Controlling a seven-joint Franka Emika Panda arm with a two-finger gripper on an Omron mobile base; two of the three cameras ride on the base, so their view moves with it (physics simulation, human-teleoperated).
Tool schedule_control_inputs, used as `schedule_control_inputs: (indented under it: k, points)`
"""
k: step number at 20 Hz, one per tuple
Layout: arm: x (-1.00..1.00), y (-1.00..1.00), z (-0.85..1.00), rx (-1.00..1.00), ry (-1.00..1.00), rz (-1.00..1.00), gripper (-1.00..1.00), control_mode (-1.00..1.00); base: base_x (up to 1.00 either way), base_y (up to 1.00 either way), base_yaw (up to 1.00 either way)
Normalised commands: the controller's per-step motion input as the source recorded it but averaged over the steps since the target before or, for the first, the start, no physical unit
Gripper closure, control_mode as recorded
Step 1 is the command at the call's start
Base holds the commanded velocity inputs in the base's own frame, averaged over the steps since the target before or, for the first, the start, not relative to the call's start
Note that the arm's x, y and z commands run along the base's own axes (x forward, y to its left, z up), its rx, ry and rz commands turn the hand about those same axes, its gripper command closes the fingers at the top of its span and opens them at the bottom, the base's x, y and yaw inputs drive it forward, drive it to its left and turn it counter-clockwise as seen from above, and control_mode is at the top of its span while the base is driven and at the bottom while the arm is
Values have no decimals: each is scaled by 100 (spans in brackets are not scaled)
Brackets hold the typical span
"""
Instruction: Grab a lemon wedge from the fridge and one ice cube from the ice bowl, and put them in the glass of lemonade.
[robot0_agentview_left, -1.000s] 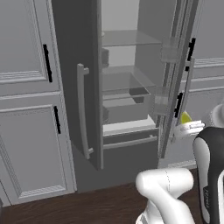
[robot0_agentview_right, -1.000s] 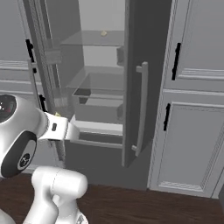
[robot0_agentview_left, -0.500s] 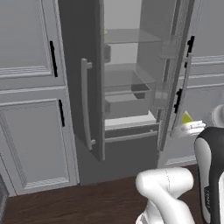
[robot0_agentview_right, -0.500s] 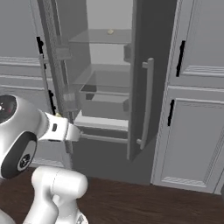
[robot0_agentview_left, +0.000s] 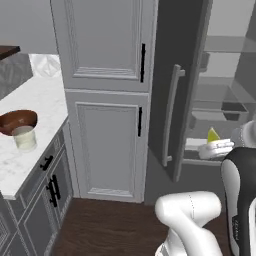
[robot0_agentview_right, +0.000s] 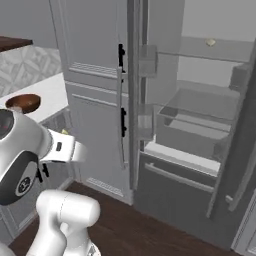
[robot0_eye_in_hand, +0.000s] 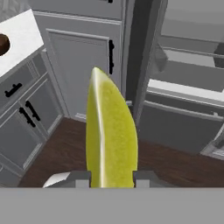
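Gripper (robot0_eye_in_hand: 111, 179): fingers pinching the lemon wedge (robot0_eye_in_hand: 110, 135), held upright in front of the open fridge (robot0_agentview_right: 200, 130).
Counter (robot0_agentview_left: 35, 100): marble, at left; bears the ice bowl (robot0_agentview_left: 17, 121) with the glass of lemonade (robot0_agentview_left: 24, 137) just beside it.
Obstacles: open fridge door (robot0_agentview_left: 175, 95) and grey cabinets (robot0_agentview_left: 107, 100) between.
Open room: dark wood floor (robot0_agentview_left: 110, 225).
Change: the views have swung left, bringing the counter in.

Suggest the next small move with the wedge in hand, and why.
Probably carry the lemon wedge, gripped between the fingers, left toward the counter. The glass of lemonade stands there in front of the ice bowl, well away from the open fridge.
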Motion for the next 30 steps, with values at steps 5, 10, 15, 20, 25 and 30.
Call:
schedule_control_inputs:
  k: [5, 10, 15, 20, 25, 30]
  points:
    - [0, 0, 0, 0, 0, 0, 100, 100, 95, 15, 41]
    - [0, 0, 0, 0, 0, 0, 100, 100, 81, 18, 32]
    - [0, 0, 0, 0, 0, 0, 100, 100, 41, 48, 33]
    - [0, 0, 0, 0, 0, 0, 100, 100, 38, 45, 31]
    - [0, 0, 0, 0, 0, 0, 100, 100, 68, 3, 27]
    - [0, 0, 0, 0, 0, 0, 100, 100, 69, 16, 25]
